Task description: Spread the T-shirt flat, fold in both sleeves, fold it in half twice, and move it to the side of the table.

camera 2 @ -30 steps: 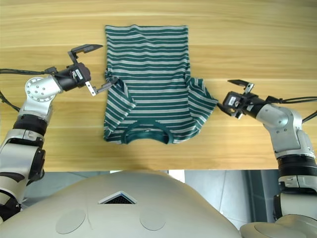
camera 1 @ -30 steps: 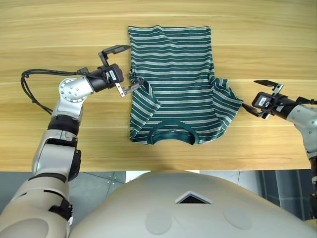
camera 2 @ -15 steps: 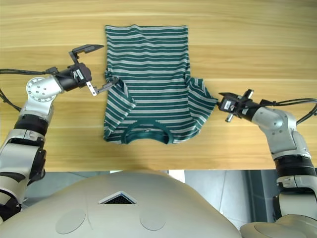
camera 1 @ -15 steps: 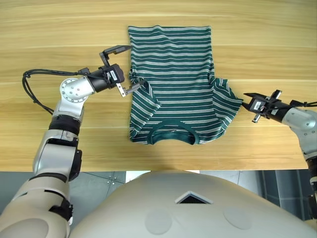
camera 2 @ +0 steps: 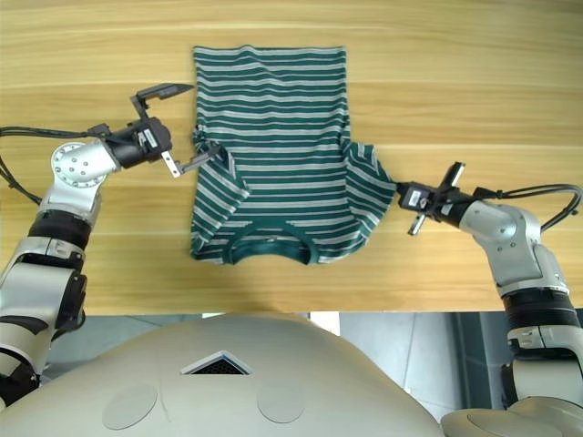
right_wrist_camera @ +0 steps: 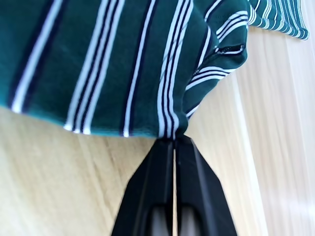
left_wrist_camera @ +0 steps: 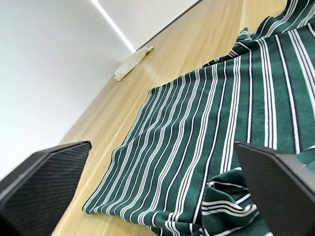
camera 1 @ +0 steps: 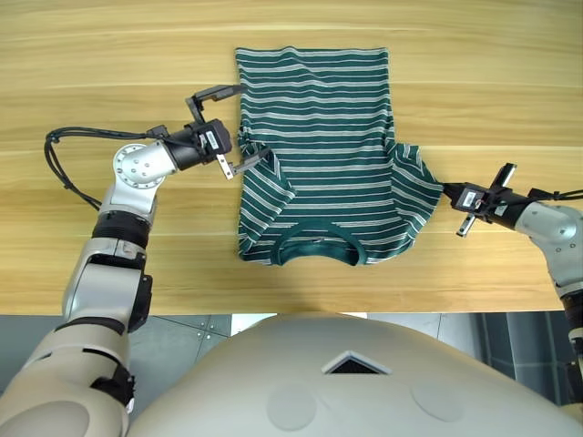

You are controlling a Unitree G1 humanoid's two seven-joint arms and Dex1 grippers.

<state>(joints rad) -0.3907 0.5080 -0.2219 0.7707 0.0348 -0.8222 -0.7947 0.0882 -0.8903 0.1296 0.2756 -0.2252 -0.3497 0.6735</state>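
We take the step in hand to be the sleeve fold. The T-shirt [camera 1: 319, 155] lies on the table [camera 1: 109, 55] with its collar [camera 1: 316, 250] toward the robot and its body largely flat. The right gripper [camera 1: 448, 190] is clamped on the outer edge of the right sleeve [camera 1: 414, 177], its fingers pressed together with only a thin fold of fabric between them. To do this step well, we recommend lifting that edge just clear of the table, carrying it straight inward over the striped body and laying it down flat. The pull should be gentle, because so shallow a pinch may slip. The left gripper [camera 1: 252, 120] stands with its fingers spread wide at the shirt's left edge. One finger is beside the side seam and the other reaches the bunched left sleeve [camera 1: 269, 177], which is already partly turned inward. We judge that it should take hold of the sleeve edge only, not the layer beneath.
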